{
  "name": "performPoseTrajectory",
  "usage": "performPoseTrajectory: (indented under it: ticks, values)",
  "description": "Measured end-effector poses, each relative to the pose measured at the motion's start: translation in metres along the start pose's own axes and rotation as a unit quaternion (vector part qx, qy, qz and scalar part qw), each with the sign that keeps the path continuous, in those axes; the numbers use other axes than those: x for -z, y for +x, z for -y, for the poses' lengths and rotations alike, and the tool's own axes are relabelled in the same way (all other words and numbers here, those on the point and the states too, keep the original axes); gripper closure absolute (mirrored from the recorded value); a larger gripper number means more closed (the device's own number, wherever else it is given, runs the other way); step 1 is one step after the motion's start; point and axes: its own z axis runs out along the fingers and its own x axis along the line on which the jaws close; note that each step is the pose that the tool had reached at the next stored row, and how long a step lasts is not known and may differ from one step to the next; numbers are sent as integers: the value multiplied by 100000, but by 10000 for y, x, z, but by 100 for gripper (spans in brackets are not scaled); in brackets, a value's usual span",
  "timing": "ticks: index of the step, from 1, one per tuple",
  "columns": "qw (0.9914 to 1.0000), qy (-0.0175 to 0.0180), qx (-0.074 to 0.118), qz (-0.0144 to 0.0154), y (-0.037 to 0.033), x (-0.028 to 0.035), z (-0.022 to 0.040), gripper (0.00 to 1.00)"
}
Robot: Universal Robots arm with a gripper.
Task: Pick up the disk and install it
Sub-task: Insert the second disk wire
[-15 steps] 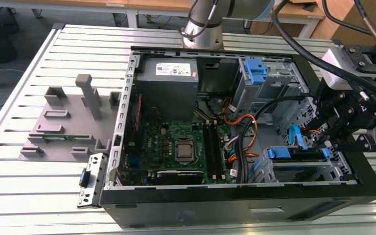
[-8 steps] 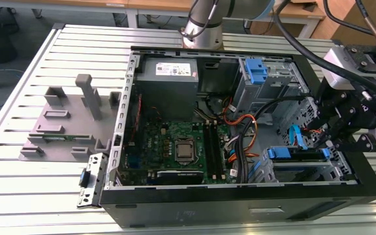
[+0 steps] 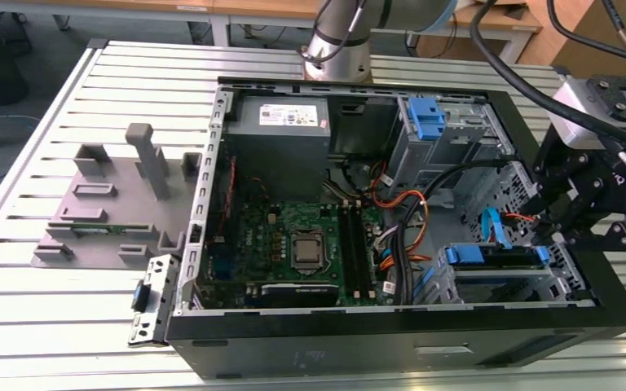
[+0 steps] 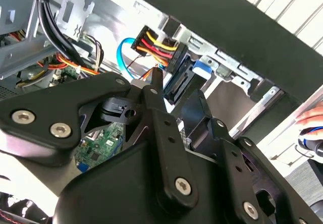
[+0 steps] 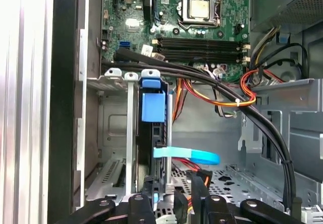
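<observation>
Saw a grey plastic rack (image 3: 107, 204) on the slatted table (image 3: 30, 326) at the exterior view's left. Saw a loose bracket (image 3: 150, 297) just beside the open computer case (image 3: 400, 350). Found the green motherboard (image 3: 291, 244) in the middle of the case. Found the disk (image 3: 495, 255) further right, sitting in the drive cage (image 3: 509, 285) inside the case. Saw the gripper (image 3: 574, 232) at the exterior view's right, by the case wall. In the first wrist view, saw the disk (image 5: 157, 133) standing on edge in its slot, with the gripper (image 5: 174, 193) close to its end. Had jaws spread apart, squeezing nothing.
</observation>
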Motion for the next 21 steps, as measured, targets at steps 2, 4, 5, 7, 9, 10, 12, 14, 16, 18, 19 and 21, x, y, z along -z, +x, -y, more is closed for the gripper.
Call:
performPoseTrajectory:
  ticks: [2,4,5,7,9,10,12,14,16,18,19,21]
  values:
    - [100000,-2,10,-8,-13,-10,23,57]
    - [100000,-3,11,-43,-29,-27,41,57]
    - [100000,-2,12,-65,-40,-40,48,57]
    - [100000,-2,8,-123,-61,-56,63,57]
    - [100000,-7,6,-172,-71,-61,86,57]
    - [100000,-8,6,-198,-74,-61,101,57]
    - [100000,-14,8,-291,-76,-63,126,57]
    - [99998,-11,2,-553,-76,-69,139,57]
    - [99996,-13,-12,-845,-75,-78,141,57]
    - [99994,-16,-11,-1105,-74,-88,143,57]
    - [99992,-16,-12,-1244,-74,-93,146,57]
    - [99988,-18,-15,-1533,-74,-97,158,57]
